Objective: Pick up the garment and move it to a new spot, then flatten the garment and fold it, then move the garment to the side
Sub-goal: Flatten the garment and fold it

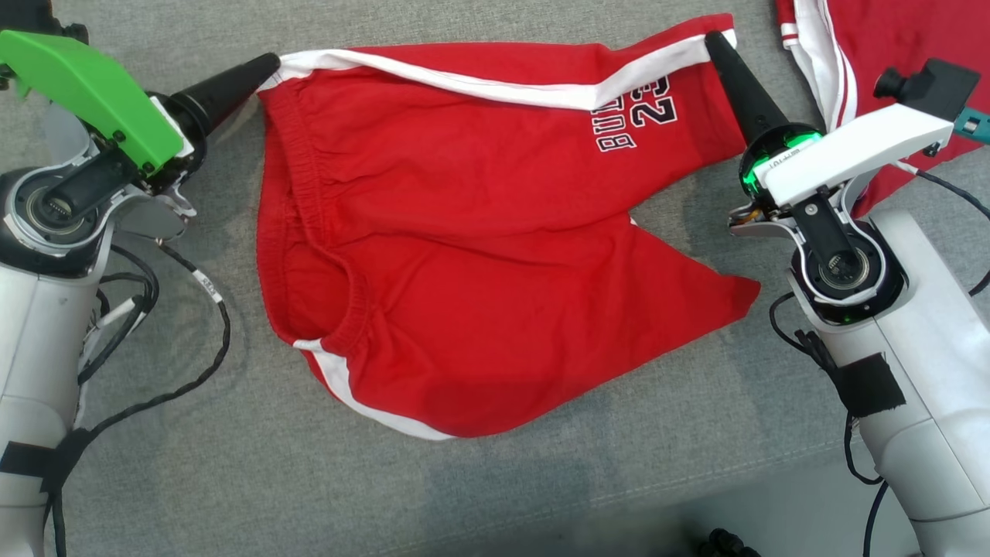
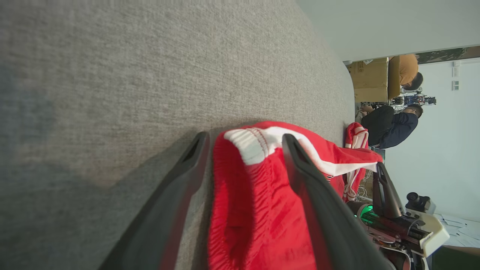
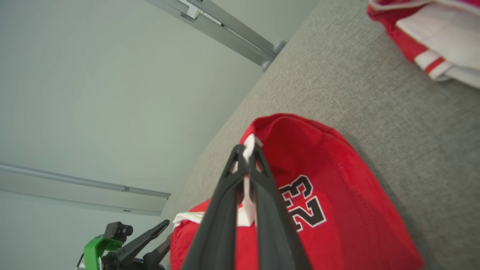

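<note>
right end effector pinching shorts, left end effector fully spread

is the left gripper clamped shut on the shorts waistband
No, in the left wrist view the left gripper stands open, its two fingers apart with the waistband corner of the red shorts between them.
</note>
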You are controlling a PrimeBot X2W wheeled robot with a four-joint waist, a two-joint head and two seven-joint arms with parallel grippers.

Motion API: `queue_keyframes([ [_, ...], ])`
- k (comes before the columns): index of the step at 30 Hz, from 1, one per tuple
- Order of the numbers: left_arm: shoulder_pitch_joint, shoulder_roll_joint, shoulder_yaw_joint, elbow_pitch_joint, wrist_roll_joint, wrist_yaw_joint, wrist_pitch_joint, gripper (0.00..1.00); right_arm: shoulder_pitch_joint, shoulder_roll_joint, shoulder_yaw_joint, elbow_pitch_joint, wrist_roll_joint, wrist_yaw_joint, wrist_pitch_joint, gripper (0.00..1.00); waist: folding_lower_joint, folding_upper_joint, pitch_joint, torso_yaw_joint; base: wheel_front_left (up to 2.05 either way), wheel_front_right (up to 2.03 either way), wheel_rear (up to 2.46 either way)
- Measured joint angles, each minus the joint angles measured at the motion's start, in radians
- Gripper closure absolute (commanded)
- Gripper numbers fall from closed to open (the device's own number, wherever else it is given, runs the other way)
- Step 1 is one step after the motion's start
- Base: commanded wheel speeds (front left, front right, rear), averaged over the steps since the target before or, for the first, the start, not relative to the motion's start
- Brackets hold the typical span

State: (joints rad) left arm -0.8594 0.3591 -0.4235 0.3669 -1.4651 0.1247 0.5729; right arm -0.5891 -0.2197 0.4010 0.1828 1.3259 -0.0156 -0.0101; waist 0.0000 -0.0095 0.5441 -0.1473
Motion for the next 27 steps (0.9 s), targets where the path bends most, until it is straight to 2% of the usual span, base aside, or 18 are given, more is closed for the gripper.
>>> queue_keyframes([
  [5,-0.015,-0.006,-0.001,0.011,0.000,0.000,0.009,0.00,-0.001,0.001,0.000,0.020,0.000,0.007,-0.007,1.00,0.0000,0.0000,0.000,-0.001,0.00,0.00,0.00],
  [6,-0.018,-0.008,-0.003,0.012,0.000,0.000,0.013,0.06,-0.001,0.001,0.000,0.023,0.000,0.007,-0.007,1.00,0.0000,0.0000,0.000,-0.002,0.00,0.00,0.00],
  [7,-0.021,-0.011,-0.005,0.014,0.002,0.000,0.017,0.15,-0.001,0.002,0.000,0.026,0.000,0.010,-0.007,1.00,0.0000,0.0000,0.000,-0.002,0.00,0.00,0.00],
  [8,-0.023,-0.014,-0.006,0.014,0.004,0.000,0.017,0.30,-0.001,0.002,0.001,0.030,0.000,0.015,-0.007,1.00,0.0000,0.0000,0.000,-0.002,0.00,0.00,0.00],
  [9,-0.025,-0.017,-0.008,0.015,0.005,0.000,0.020,0.40,-0.002,0.003,0.002,0.033,0.000,0.017,-0.007,1.00,0.0000,0.0000,0.000,-0.003,0.00,0.00,0.00],
  [10,-0.026,-0.020,-0.010,0.017,0.007,0.000,0.026,0.55,-0.003,0.004,0.003,0.036,0.000,0.017,-0.007,1.00,0.0000,0.0000,0.000,-0.003,0.00,0.00,0.00],
  [11,-0.026,-0.023,-0.012,0.019,0.007,0.000,0.026,0.58,-0.004,0.005,0.004,0.040,0.000,0.019,-0.007,1.00,0.0000,0.0000,0.000,-0.003,0.00,0.00,0.00],
  [13,-0.028,-0.025,-0.014,0.024,0.008,0.000,0.031,0.74,-0.008,0.006,0.004,0.047,0.000,0.024,-0.007,1.00,0.0000,0.0000,0.000,-0.004,0.00,0.00,0.00],
  [14,-0.028,-0.025,-0.016,0.027,0.009,0.000,0.034,0.92,-0.012,0.006,0.004,0.050,0.000,0.025,-0.007,1.00,0.0000,0.0000,0.000,-0.004,0.00,0.00,0.00],
  [15,-0.029,-0.025,-0.019,0.031,0.011,0.000,0.034,1.00,-0.017,0.007,0.004,0.053,0.000,0.027,-0.008,1.00,0.0000,0.0000,0.000,-0.004,0.00,0.00,0.00],
  [27,-0.054,-0.032,-0.022,0.021,0.044,-0.004,0.009,1.00,-0.030,-0.015,-0.007,0.095,-0.034,0.060,-0.034,1.00,0.0000,0.0000,-0.026,0.010,0.00,0.00,0.00],
])
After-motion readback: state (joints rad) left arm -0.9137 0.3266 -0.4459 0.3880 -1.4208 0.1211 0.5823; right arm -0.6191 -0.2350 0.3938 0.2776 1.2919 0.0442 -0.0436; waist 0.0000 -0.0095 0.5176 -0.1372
